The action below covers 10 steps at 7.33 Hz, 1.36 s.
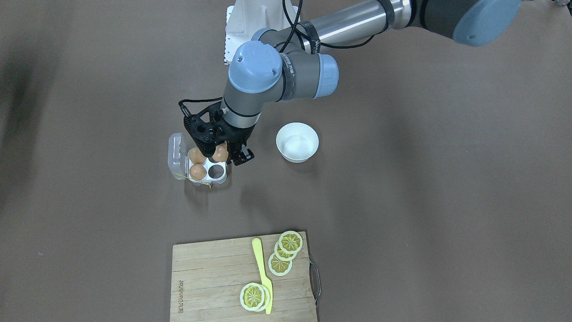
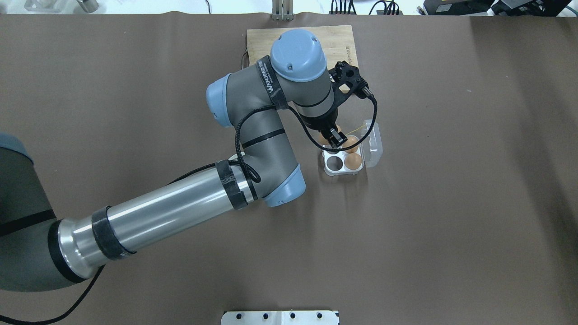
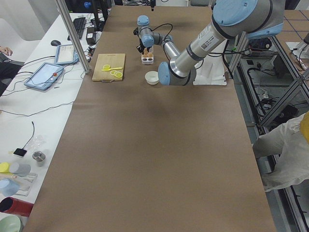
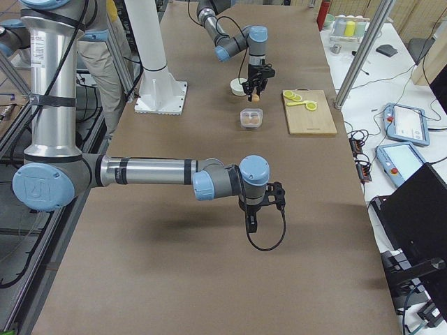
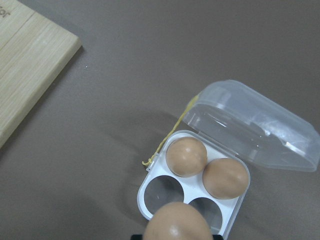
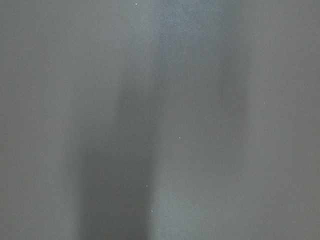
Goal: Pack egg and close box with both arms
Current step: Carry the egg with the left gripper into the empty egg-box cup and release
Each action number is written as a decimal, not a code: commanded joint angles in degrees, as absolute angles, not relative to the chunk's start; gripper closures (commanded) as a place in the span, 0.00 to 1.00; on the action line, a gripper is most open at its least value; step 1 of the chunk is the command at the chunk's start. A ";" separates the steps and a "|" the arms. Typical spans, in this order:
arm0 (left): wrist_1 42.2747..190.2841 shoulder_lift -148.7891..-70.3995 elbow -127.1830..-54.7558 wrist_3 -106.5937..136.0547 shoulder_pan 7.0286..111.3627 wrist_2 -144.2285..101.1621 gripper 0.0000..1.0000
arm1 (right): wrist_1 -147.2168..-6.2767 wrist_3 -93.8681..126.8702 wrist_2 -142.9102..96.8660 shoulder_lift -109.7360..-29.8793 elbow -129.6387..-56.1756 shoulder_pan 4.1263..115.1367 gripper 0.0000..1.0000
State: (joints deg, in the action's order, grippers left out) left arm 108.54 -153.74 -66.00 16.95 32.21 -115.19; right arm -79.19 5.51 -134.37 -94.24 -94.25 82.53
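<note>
We found the left hand [image 1: 225, 154] clamped on the egg [image 5: 177, 224], suspended just above the box [image 5: 165, 192]. Beneath the hand the lid [image 5: 250, 125] lay open; two other eggs [image 5: 186, 156] occupied cells. The right hand [image 4: 253, 222] hung above the counter [image 4: 209, 279], well apart; we could not tell its opening.
</note>
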 commanded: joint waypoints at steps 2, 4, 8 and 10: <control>108.72 -154.25 -64.60 16.96 30.06 -112.42 0.79 | -79.19 5.45 -134.21 -94.31 -94.13 82.53 0.00; 110.46 -154.51 -62.33 16.88 29.71 -110.93 0.79 | -79.19 5.45 -134.30 -94.39 -94.13 82.53 0.00; 112.23 -155.21 -60.91 16.87 28.92 -110.74 0.61 | -79.19 5.45 -134.21 -94.48 -94.04 82.53 0.00; 113.12 -155.13 -60.82 16.96 28.92 -110.74 0.05 | -79.19 5.45 -134.21 -94.48 -94.04 82.44 0.00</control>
